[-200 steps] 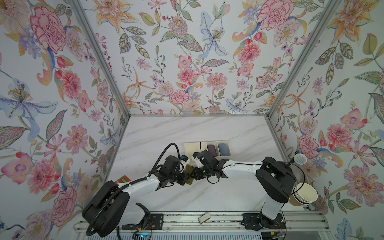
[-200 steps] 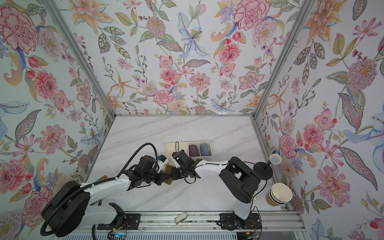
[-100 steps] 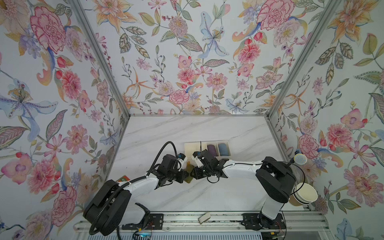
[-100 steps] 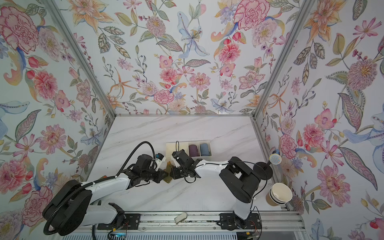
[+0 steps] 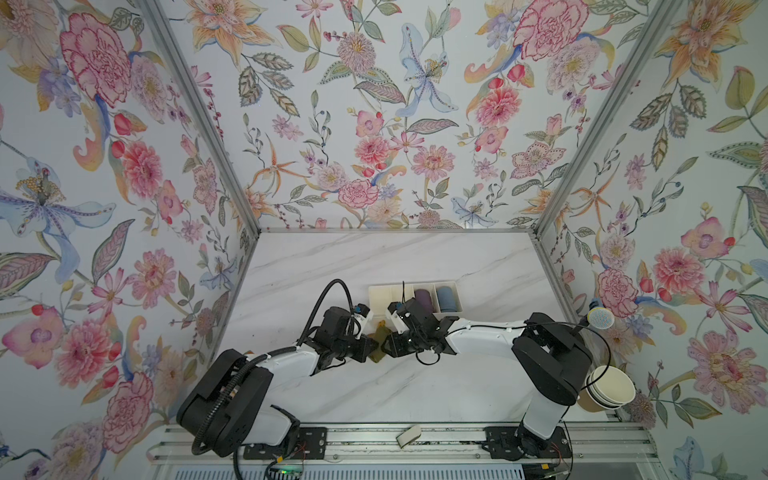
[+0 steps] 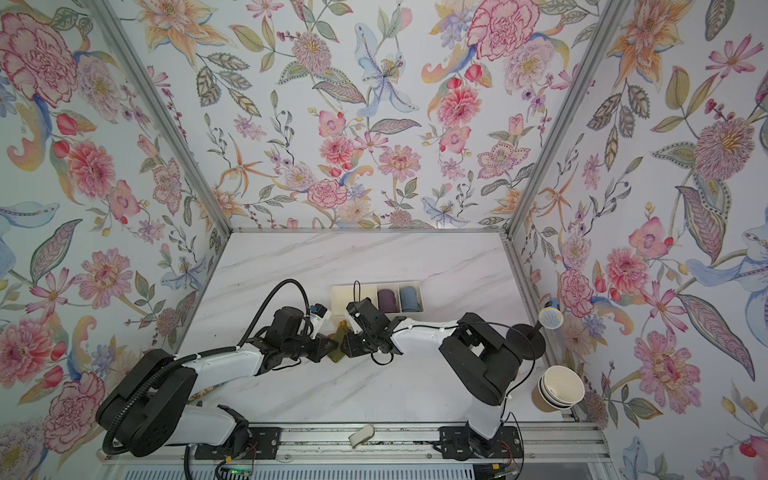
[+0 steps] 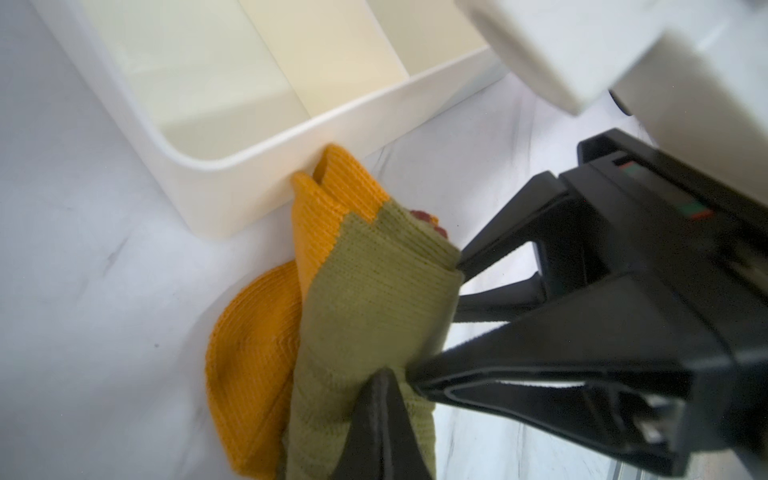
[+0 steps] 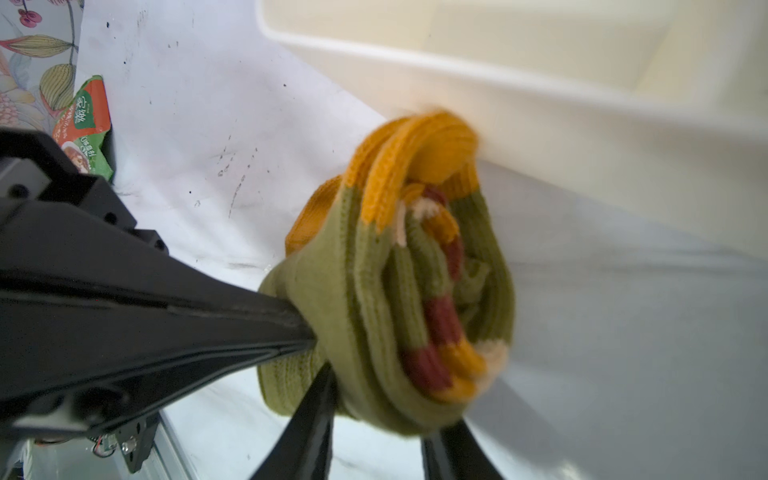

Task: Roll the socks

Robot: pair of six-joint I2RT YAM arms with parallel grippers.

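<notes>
In both top views the socks (image 5: 379, 341) sit low in the middle of the frame, between the two gripper tips and just below the lower left corner of the white tray (image 5: 382, 297). The right wrist view shows them wound into a loose olive roll. Brown, cream and orange stripes spiral at its open end, and a mustard-yellow part touches the tray's outer wall. In the left wrist view another yellow part lies flat on the marble table (image 7: 83, 291).

The left gripper (image 8: 309, 336) reaches in from the left of the top views, jaws together and clamped on the roll's olive outer layer. The right gripper (image 8: 376, 401) comes in from the right with jaws apart, one finger on either side of the striped end; whether they press on it cannot be told. Its body carries small red and green marks, too blurred to read.

The tray's right-hand compartments hold a purple roll (image 5: 423, 300) and a blue roll (image 5: 446, 298). A green and orange packet (image 8: 89, 120) lies on the table by the floral wall (image 8: 33, 50); its white Chinese characters are too blurred to read. Stacked paper cups (image 5: 609, 388) stand at the lower right of the top views
</notes>
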